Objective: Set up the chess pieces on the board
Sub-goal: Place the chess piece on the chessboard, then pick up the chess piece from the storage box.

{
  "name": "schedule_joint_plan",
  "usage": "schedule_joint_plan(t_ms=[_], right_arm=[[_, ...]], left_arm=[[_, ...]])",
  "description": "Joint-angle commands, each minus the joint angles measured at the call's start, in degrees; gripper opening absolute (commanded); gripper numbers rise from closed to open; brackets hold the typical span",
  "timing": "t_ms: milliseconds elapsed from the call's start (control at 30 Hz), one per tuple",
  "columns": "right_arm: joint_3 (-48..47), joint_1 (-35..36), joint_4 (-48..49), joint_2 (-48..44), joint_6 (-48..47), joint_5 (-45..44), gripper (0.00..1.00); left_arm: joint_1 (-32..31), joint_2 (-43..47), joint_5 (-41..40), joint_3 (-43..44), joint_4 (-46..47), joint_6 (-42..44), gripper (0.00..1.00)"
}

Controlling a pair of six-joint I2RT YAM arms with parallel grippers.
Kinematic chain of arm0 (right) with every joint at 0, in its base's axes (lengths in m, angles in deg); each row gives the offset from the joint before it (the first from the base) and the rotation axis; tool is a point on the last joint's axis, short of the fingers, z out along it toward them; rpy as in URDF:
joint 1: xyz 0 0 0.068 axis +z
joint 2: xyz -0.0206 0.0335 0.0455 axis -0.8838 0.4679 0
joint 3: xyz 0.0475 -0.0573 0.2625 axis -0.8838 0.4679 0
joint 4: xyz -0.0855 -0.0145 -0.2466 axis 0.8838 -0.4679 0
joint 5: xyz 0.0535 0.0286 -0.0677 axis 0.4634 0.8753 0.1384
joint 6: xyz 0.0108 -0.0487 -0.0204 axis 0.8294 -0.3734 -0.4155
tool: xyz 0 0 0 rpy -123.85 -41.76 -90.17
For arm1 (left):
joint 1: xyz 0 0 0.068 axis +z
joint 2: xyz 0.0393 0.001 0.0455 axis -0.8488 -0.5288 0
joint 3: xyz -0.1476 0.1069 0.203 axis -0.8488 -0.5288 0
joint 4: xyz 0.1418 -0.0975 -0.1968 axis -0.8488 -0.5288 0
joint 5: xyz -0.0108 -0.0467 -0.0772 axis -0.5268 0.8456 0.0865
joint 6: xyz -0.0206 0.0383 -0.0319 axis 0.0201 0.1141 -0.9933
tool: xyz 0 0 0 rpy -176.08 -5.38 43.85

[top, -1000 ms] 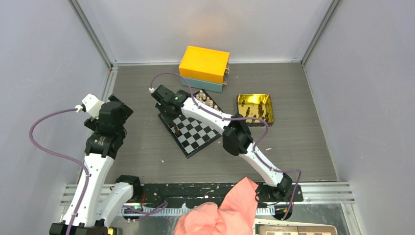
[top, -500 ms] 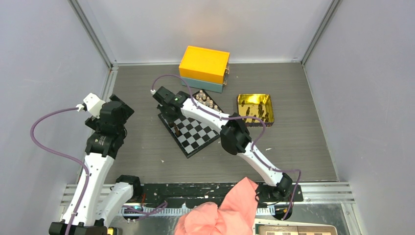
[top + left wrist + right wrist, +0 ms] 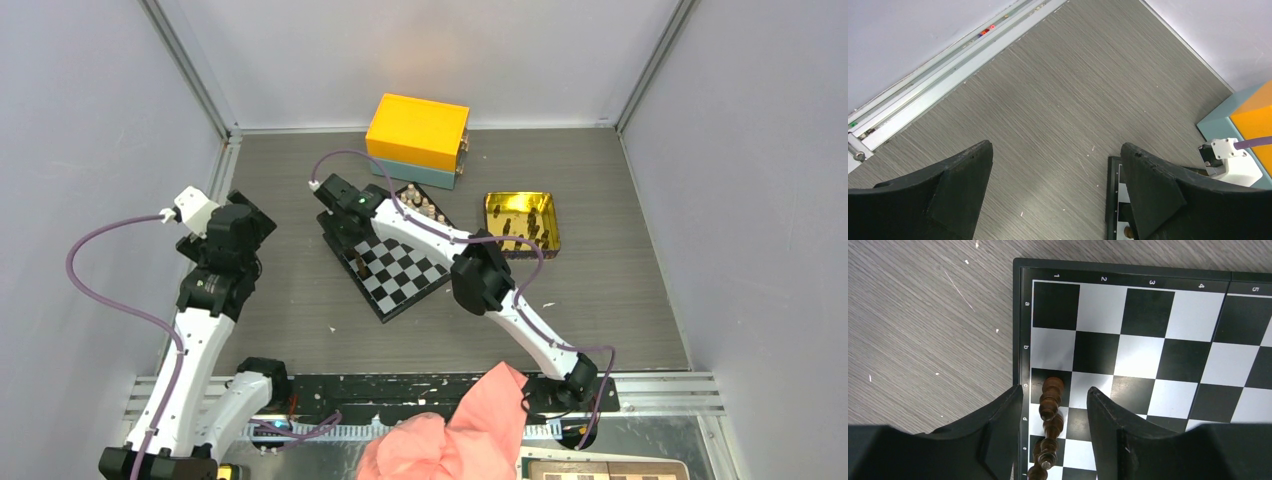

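Right gripper (image 3: 1054,392), lower centre: jaws parted around dark chess pieces (image 3: 1048,407) lined at left edge of board (image 3: 1148,315), seemingly letting go; left gripper (image 3: 1055,146) wide, idle.

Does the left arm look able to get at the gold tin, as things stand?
Probably not directly: the gold tin lies beyond the board, and the right arm stretches across the board between it and the open left gripper.
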State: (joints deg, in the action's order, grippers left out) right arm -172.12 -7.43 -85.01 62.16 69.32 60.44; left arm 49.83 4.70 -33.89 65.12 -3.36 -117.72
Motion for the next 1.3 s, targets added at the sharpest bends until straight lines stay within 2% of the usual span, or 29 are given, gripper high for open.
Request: schedule_joint_plan(t_ms=[0, 200, 367, 567, 667, 900, 1067, 1267], right_arm=[[-1.5, -0.2, 1.7, -2.6, -0.8, 0.9, 0.56], [-2.1, -0.7, 1.9, -6.5, -0.8, 0.3, 0.56], [0.0, -3.3, 2.6, -14.2, -0.5, -2.0, 0.55], [9.9, -10.1, 4.5, -25.1, 1.4, -6.5, 0.56], [17.8, -14.6, 5.8, -31.0, 2.8, -9.2, 0.56], [35.7, -26.9, 10.7, -42.1, 8.2, -11.8, 0.57], [44.1, -31.9, 12.2, -44.8, 11.1, -10.8, 0.57], [52.3, -35.0, 15.0, -46.2, 14.1, -10.0, 0.56]], left_arm=[[-0.3, -0.3, -1.6, 0.9, 2.4, 0.4, 1.0], [-0.3, -2.6, -1.7, 3.8, 2.3, 0.2, 1.0], [-0.3, -7.1, -1.8, 8.5, 3.6, 0.1, 0.99], [-0.3, -16.1, -0.4, 14.2, 5.6, 0.0, 0.98], [-0.3, -20.2, 1.5, 16.8, 5.9, 0.0, 0.98], [-0.9, -27.0, 9.8, 19.8, 7.7, 3.1, 0.95], [-5.1, -30.9, 14.3, 21.7, 9.9, 9.1, 0.94], [-11.4, -34.5, 15.4, 24.4, 9.6, 15.5, 0.94]])
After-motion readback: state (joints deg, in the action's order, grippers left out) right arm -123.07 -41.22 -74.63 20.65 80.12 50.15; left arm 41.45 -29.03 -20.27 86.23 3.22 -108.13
